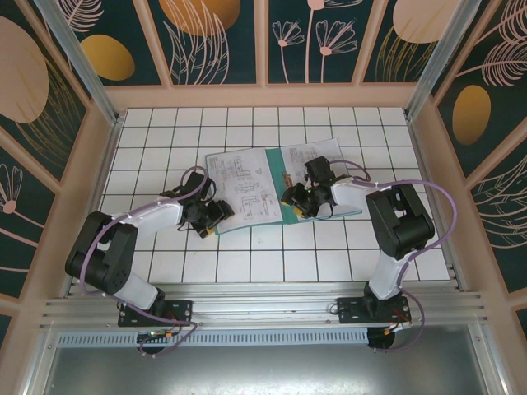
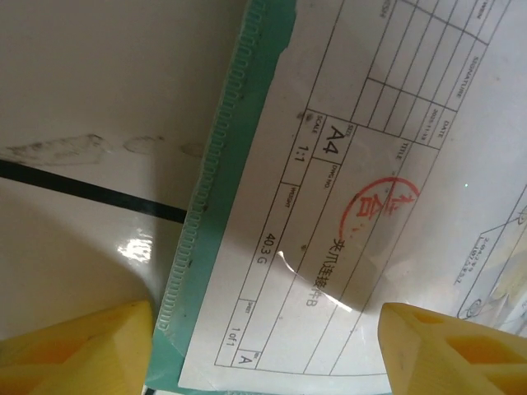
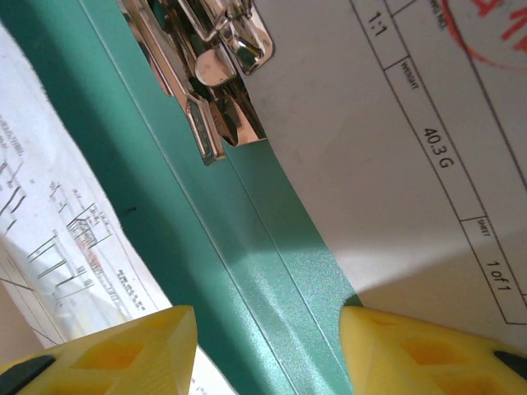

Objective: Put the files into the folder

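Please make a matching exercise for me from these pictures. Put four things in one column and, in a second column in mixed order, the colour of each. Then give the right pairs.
Things
1. folder
2. clip inside the folder
3. round stamp on the sheet
4. left pincer, its fingertips

Colours
a. yellow
b. red
c. green
d. shiny silver

Pairs: 1-c, 2-d, 3-b, 4-a
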You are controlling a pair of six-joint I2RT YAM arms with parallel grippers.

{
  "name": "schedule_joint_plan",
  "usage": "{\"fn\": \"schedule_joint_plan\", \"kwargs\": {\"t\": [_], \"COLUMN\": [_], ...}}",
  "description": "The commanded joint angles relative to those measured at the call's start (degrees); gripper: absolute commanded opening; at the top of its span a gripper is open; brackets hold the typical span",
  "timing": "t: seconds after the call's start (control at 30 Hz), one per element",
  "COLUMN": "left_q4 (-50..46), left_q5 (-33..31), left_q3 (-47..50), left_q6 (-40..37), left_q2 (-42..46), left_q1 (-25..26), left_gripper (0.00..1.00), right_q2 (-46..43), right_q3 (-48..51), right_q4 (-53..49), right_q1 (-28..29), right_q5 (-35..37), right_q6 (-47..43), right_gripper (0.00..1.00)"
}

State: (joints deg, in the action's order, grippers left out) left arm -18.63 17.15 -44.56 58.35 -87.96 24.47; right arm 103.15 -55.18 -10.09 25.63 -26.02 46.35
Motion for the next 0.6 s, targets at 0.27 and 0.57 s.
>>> {"fn": "schedule_joint_plan", "kwargs": {"t": [0.27, 0.57], "left_q4": [2.73, 5.73], "left_q5": [5.79, 7.33], "left_q3": [-5.14, -6.11], "left_q6": [1.73, 4.54], "left_q2": [6.53, 10.7], "left_q1": [0.93, 1.01], "left_gripper": [0.7, 0.66], "right_q2": [4.96, 5.29], "right_q3": [1.0, 1.19], "right_q4": [-5.68, -5.51], "right_q1": [0.98, 0.96], "right_q5": [3.34, 3.26], "right_q6": [-1.44, -1.46], "right_gripper": [0.52, 0.52]}}
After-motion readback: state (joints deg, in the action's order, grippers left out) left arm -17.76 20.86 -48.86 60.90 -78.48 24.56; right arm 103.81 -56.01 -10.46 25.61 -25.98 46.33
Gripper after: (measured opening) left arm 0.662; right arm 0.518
